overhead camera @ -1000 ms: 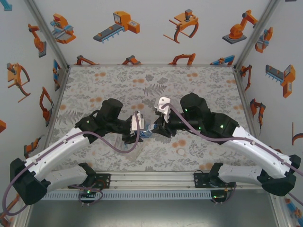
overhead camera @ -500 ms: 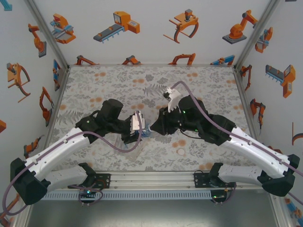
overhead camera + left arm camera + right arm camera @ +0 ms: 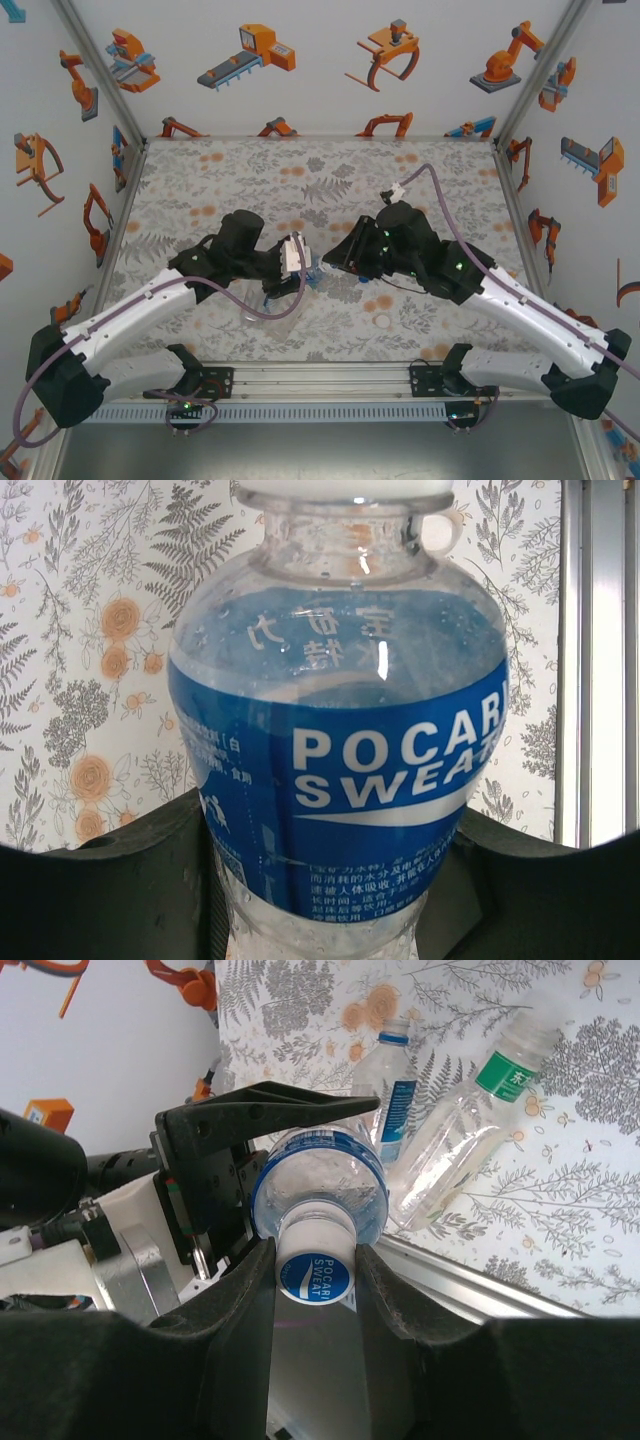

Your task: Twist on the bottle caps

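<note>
A clear bottle (image 3: 340, 730) with a blue label band sits between the jaws of my left gripper (image 3: 330, 890), which is shut on its lower body. Its white bottle cap (image 3: 315, 1263), printed with a blue logo, sits on the neck. My right gripper (image 3: 315, 1272) is shut on this cap, one pad on each side. From above, the two grippers meet head-on over the near middle of the table, left gripper (image 3: 298, 268) and right gripper (image 3: 333, 264), with the bottle (image 3: 313, 276) between them.
Two more clear bottles lie on the patterned table: one with a blue label (image 3: 400, 1100), one with a green label (image 3: 490, 1085). An aluminium rail (image 3: 480, 1290) runs along the near edge. A small pale ring (image 3: 383, 322) lies near the right arm.
The right wrist has rolled about its axis while its jaws stay on the cap; its camera mount swung up and to the right. The left arm and the bottle have hardly moved.
</note>
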Motion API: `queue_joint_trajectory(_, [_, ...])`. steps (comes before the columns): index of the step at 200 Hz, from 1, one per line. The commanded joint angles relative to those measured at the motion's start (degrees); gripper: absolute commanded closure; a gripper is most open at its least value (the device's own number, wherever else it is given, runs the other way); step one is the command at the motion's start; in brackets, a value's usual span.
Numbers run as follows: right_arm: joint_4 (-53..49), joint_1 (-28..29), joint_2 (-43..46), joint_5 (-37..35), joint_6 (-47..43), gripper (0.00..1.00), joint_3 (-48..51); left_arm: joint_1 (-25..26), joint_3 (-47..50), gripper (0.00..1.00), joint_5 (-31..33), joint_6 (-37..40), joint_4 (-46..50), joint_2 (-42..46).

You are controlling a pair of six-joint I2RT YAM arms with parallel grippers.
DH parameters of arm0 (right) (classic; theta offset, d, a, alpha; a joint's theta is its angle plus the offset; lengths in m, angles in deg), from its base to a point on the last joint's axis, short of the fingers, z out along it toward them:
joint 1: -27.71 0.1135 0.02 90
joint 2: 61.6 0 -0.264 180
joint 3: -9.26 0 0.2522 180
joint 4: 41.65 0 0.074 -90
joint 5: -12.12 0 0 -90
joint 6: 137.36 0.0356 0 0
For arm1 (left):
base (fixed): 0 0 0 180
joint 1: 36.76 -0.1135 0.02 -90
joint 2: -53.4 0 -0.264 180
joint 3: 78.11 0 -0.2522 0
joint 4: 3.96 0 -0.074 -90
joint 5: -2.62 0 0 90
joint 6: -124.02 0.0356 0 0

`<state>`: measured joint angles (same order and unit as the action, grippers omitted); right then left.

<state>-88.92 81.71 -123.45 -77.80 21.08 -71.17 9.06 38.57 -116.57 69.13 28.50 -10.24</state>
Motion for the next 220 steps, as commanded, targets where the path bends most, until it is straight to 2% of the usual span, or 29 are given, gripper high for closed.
queue_joint_trajectory(1, [-4.49, -0.05, -1.46, 0.46, 2.13, 0.78, -1.00, 0.41, -1.06, 1.00, -3.07, -1.12, -6.87, 1.17])
queue_joint_trajectory(20, [-5.41, -0.13, -1.27, -1.12, -2.27, 0.63, -3.42, 0.41, -0.33, 1.00, -2.98, -0.68, -6.19, 1.42])
queue_joint_trajectory(37, [-7.57, -0.13, -1.09, -3.95, -8.18, 0.45, -6.82, 0.41, -0.01, 1.00, -2.98, -0.08, -4.62, 1.31])
queue_joint_trajectory(64, [-10.24, -0.21, -0.68, -6.41, -17.75, 0.32, -12.63, 0.43, 1.12, 1.00, -2.45, -0.09, -3.85, 0.90])
queue_joint_trajectory(86, [-10.45, -0.39, -0.04, -6.54, -25.75, 0.30, -15.51, 0.41, 0.70, 1.00, -2.37, -0.40, -3.39, 0.45])
queue_joint_trajectory(105, [-9.47, -0.46, 0.94, -5.55, -34.79, 0.33, -15.58, 0.41, -0.11, 1.00, -2.45, -0.47, -2.78, -0.23])
queue_joint_trajectory(148, [-2.34, -0.40, 6.30, 8.08, -67.36, 0.37, -9.22, 0.45, -3.44, 1.00, -7.32, 2.04, 2.03, -1.95])
queue_joint_trajectory(161, [-3.39, -0.43, 6.48, 10.36, -75.06, 0.39, -8.65, 0.45, -4.04, 1.00, -9.14, 2.44, 2.99, -2.27])
queue_joint_trajectory(179, [-7.93, -0.22, 5.63, 20.03, -88.31, 0.40, -8.48, 0.43, -4.29, 1.00, -11.50, 2.72, 3.43, -2.30])
queue_joint_trajectory(208, [-7.90, 0.13, 5.49, 26.25, -94.97, 0.40, -7.89, 0.46, -4.32, 1.00, -14.09, 3.47, 3.87, -2.17])
queue_joint_trajectory(220, [-6.21, 0.86, 6.06, 26.75, -96.80, 0.40, -6.78, 0.45, -4.67, 1.00, -14.58, 3.56, 4.50, -2.26])
